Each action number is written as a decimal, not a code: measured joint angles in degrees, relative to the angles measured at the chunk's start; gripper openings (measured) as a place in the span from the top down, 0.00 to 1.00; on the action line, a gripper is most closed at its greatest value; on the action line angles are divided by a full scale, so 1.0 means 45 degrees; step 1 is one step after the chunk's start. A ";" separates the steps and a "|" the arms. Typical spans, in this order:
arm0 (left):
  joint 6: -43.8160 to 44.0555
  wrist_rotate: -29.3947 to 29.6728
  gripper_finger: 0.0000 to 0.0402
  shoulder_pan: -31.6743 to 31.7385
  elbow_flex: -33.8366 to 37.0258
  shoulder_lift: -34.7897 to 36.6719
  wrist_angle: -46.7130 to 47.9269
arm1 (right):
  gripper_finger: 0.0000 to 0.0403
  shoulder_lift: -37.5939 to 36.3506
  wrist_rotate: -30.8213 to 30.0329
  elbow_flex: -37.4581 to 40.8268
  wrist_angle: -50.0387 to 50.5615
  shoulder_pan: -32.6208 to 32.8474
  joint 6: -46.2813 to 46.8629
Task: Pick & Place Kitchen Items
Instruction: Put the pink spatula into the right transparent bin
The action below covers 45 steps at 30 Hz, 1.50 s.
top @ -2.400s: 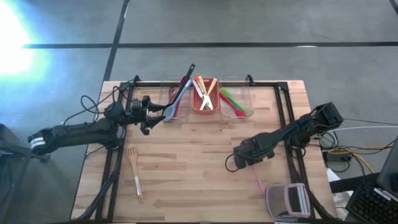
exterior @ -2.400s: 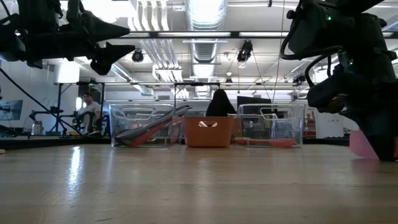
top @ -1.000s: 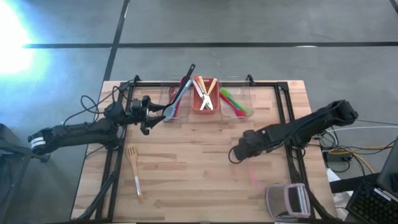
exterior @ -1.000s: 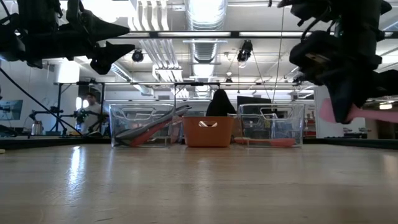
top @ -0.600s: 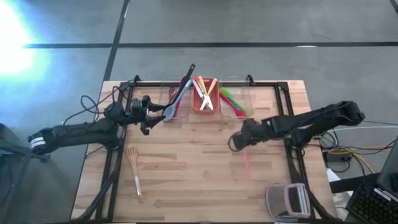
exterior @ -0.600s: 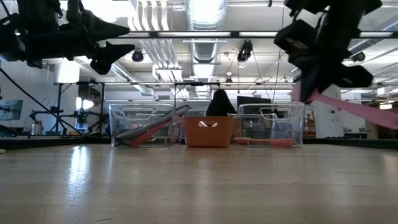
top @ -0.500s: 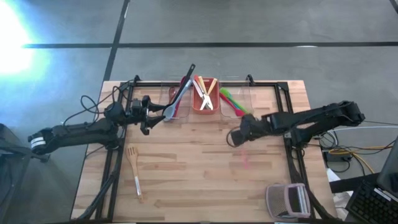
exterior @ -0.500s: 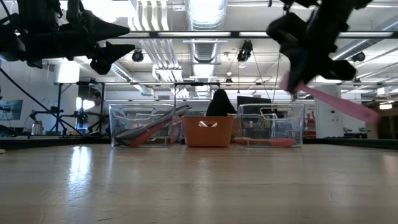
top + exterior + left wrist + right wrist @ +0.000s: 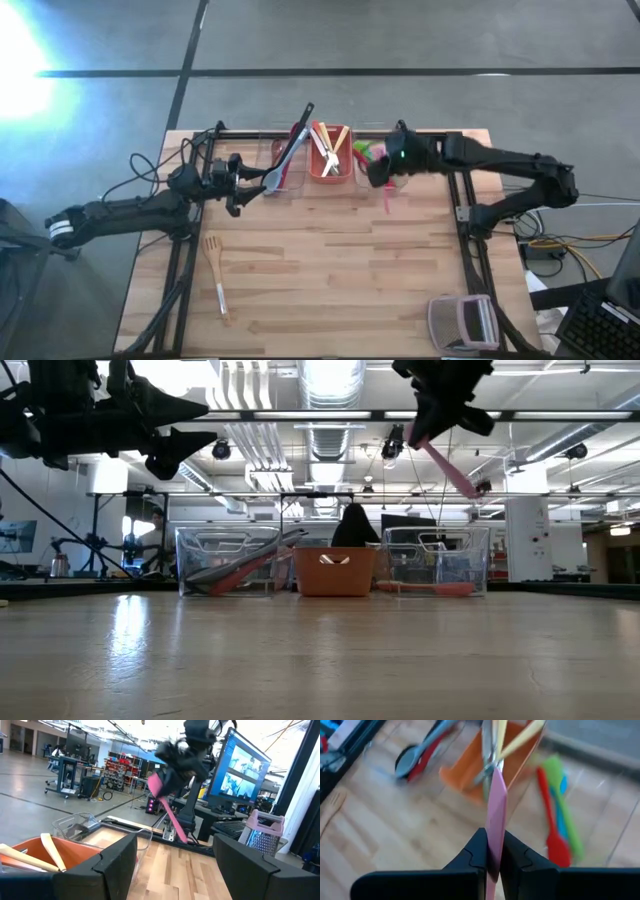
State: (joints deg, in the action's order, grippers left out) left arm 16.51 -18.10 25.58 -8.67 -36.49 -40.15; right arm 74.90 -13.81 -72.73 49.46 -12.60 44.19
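On the near tabletop [image 9: 330,270] the wooden spatula [image 9: 214,272] shows only from above, while the right end effector [image 9: 381,172], clamped on the pink spoon [image 9: 495,815], has swung back over the right clear bin [image 9: 382,160]; left end effector [image 9: 243,190] waits apart.

Strong white glare floods the grey floor [image 9: 25,60] at the high view's left; bright ceiling lights overhead; right wrist view motion-blurred.
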 joint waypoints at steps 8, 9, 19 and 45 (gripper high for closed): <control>-0.0015 0.0016 0.34 0.0000 0.0000 -0.0005 -0.0036 | 0.97 0.1729 0.0602 -0.2121 0.0404 -0.2267 -0.2866; -0.0015 0.0017 0.34 0.0000 0.0000 -0.0005 -0.0038 | 0.97 0.1988 0.0776 -0.2340 0.0469 -0.2482 -0.3168; -0.0024 0.0016 0.34 -0.0001 0.0015 -0.0010 -0.0026 | 0.97 0.4368 0.1225 -0.4524 0.2146 -0.4250 -0.4903; -0.0024 0.0077 0.34 0.0000 0.0097 -0.0010 -0.0036 | 0.97 0.8166 0.2762 -0.6693 0.3833 -0.5875 -0.6300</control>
State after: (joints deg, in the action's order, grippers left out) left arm 16.40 -17.75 25.58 -8.23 -36.53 -40.32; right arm 111.65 -1.38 -102.85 66.71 -39.04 15.84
